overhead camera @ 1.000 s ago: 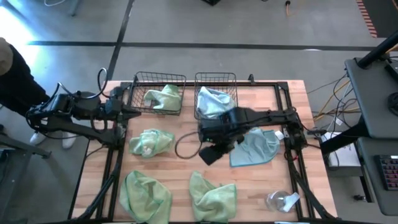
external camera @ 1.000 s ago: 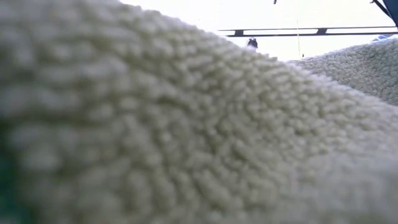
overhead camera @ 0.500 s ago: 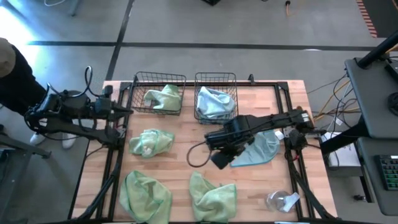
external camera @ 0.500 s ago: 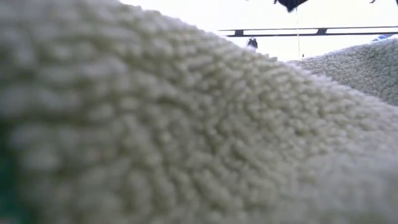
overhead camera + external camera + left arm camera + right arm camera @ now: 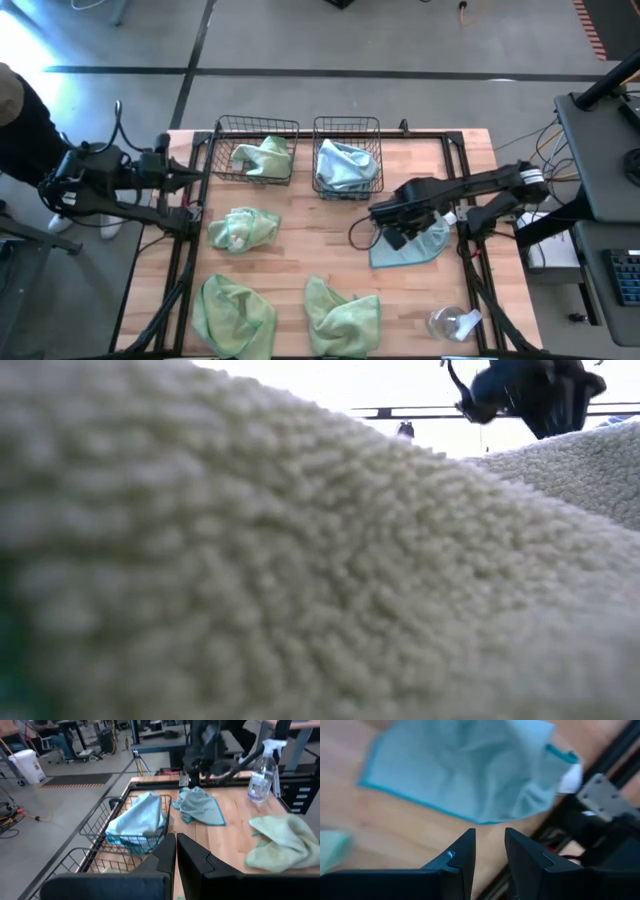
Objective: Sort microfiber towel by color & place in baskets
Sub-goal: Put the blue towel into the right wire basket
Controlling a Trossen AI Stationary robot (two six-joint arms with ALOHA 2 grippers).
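Note:
Two black wire baskets stand at the table's far side. The left basket [image 5: 258,128] holds a light green towel [image 5: 263,157]; the right basket [image 5: 346,126] holds a pale blue towel [image 5: 348,166]. Another blue towel [image 5: 415,243] [image 5: 465,770] lies spread on the table at the right. My right gripper [image 5: 395,236] [image 5: 490,850] hangs open above its near-left edge, pointing down, with nothing between the fingers. Three green towels [image 5: 243,228] [image 5: 232,312] [image 5: 342,315] lie crumpled on the wood. My left gripper [image 5: 200,172] [image 5: 176,855] is shut and empty at the table's left edge.
A clear spray bottle [image 5: 450,322] lies at the near right corner. A green towel [image 5: 250,560] right before the low camera fills nearly all of that view. The black table frame [image 5: 600,805] runs close beside the blue towel. A person stands beyond the table's left side [image 5: 20,120].
My right gripper has gone from the table's middle toward the right edge and downward, tipping until it points down over the blue towel on the wood. My left gripper has drawn back a little toward the left edge. No towel has moved.

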